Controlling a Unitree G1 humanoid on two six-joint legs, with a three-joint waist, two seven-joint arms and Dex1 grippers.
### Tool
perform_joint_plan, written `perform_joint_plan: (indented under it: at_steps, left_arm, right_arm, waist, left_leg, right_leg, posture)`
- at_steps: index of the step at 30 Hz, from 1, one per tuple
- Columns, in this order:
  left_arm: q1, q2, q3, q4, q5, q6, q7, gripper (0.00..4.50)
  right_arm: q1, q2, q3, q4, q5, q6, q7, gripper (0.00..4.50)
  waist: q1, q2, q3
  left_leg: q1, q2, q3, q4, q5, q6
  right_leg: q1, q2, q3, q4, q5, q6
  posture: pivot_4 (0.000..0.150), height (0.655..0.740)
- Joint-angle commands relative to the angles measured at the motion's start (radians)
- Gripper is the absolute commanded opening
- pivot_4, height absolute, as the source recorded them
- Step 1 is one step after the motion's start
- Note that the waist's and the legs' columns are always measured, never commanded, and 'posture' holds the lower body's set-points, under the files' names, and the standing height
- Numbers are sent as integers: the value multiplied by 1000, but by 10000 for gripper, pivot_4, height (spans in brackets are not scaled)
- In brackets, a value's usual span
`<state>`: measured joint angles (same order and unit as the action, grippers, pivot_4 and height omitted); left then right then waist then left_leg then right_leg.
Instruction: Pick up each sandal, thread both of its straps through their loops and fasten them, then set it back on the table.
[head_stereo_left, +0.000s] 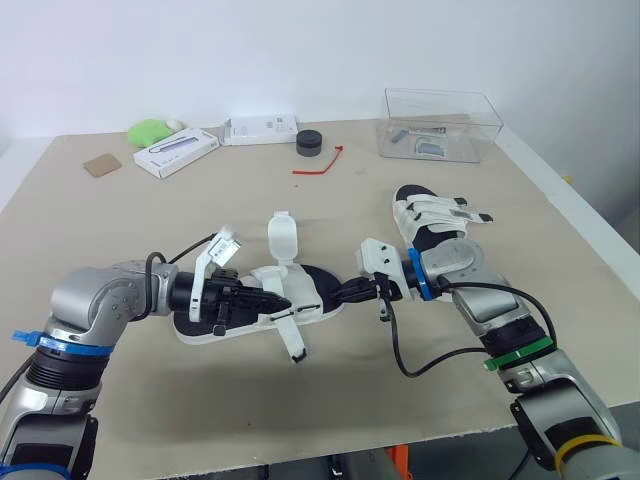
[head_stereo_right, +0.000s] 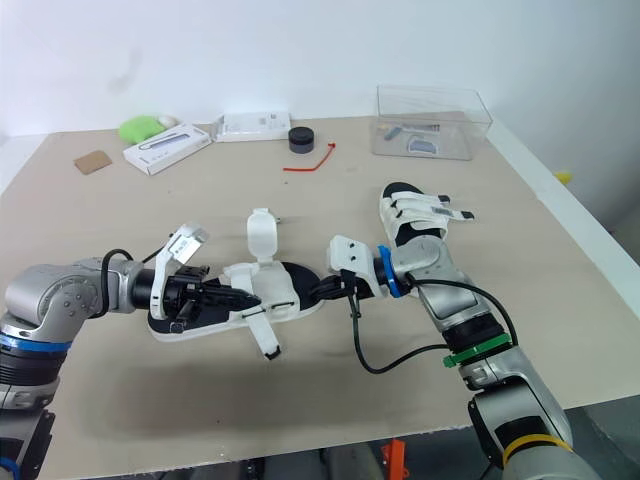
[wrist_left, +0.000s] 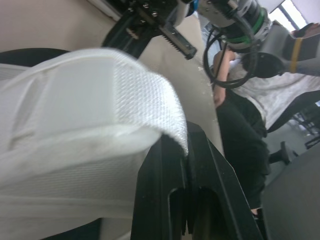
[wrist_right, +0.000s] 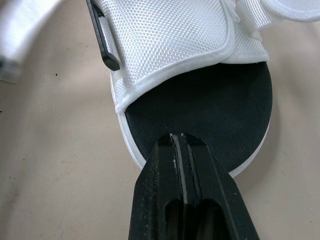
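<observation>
White mesh strap (wrist_left: 100, 100) of the sandal (head_stereo_left: 305, 285), which lies flat on the table (head_stereo_left: 250, 400), drapes over my closed left gripper (head_stereo_left: 272, 300), forearm stretched low over one end. My right gripper (head_stereo_left: 350, 292), fingers pressed together and empty, touches the opposite rounded end, elbow bent back.

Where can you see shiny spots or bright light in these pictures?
Left eye view: the clear box glints along its rim. Left wrist view: a bright window glares in the background. Right wrist view: the sandal strap is evenly lit, no glare.
</observation>
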<state>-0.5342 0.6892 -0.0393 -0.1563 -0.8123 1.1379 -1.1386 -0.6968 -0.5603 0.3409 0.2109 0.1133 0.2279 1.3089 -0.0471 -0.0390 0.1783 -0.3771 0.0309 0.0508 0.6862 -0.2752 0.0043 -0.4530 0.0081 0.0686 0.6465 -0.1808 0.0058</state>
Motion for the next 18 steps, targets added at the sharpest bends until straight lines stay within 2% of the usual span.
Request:
perform_joint_plan:
  at_steps: [1,5,6,9,10,13,14,15,18]
  left_arm:
    - [-26,-7,40,-4,-26,15,41,196]
    - [-35,-13,41,7,-43,35,61,196]
    - [-32,-11,37,5,-44,35,63,5794]
    - [-28,-28,45,20,-49,47,92,17622]
    - [-30,-32,47,26,-53,55,96,23554]
    - [-18,10,13,-9,-43,40,53,36615]
    - [-13,29,2,-25,-35,22,33,42290]
    - [-8,50,-6,-38,-24,2,15,44676]
    - [-21,116,-11,-46,-6,-43,-41,44676]
  right_arm:
    - [-19,2,-9,10,-3,-16,7,0]
    - [-23,6,-7,16,-3,-20,8,0]
    - [-23,7,-7,17,-4,-21,8,0]
    - [-23,7,-7,20,-5,-25,9,0]
    - [-24,7,-6,21,-5,-25,10,0]
    - [-23,5,-6,18,-4,-23,10,0]
    - [-23,5,-7,18,-4,-22,10,0]
    - [-22,5,-7,18,-4,-22,10,0]
    - [-23,6,-7,21,-5,-23,10,0]
  waist:
    - [0,0,0]
    - [0,0,0]
    - [-1,0,0]
    - [-1,0,0]
    - [0,0,0]
    - [-1,0,0]
    - [-2,0,0]
    - [-2,0,0]
    - [-1,0,0]
  left_leg:
    - [0,0,0,0,0,0]
    - [0,0,0,0,0,0]
    - [0,0,0,0,0,0]
    - [0,0,0,0,0,0]
    - [0,0,0,0,0,0]
    - [0,0,0,0,0,0]
    - [1,0,0,0,0,0]
    - [1,0,0,0,0,0]
    - [1,0,0,0,0,0]
  right_leg:
    - [0,0,0,0,0,0]
    - [0,0,0,0,0,0]
    - [0,0,0,0,0,0]
    - [0,0,0,0,0,0]
    - [0,0,0,0,0,0]
    - [0,0,0,0,0,0]
    - [0,0,1,0,1,0]
    - [0,0,1,0,0,0]
    - [0,0,0,0,0,0]
  posture:
    - [1500,7400]
    - [1500,7400]
    - [1500,7400]
    - [1500,7400]
    - [1500,7400]
    - [1500,7400]
    - [1500,7400]
    - [1500,7400]
    - [1500,7400]
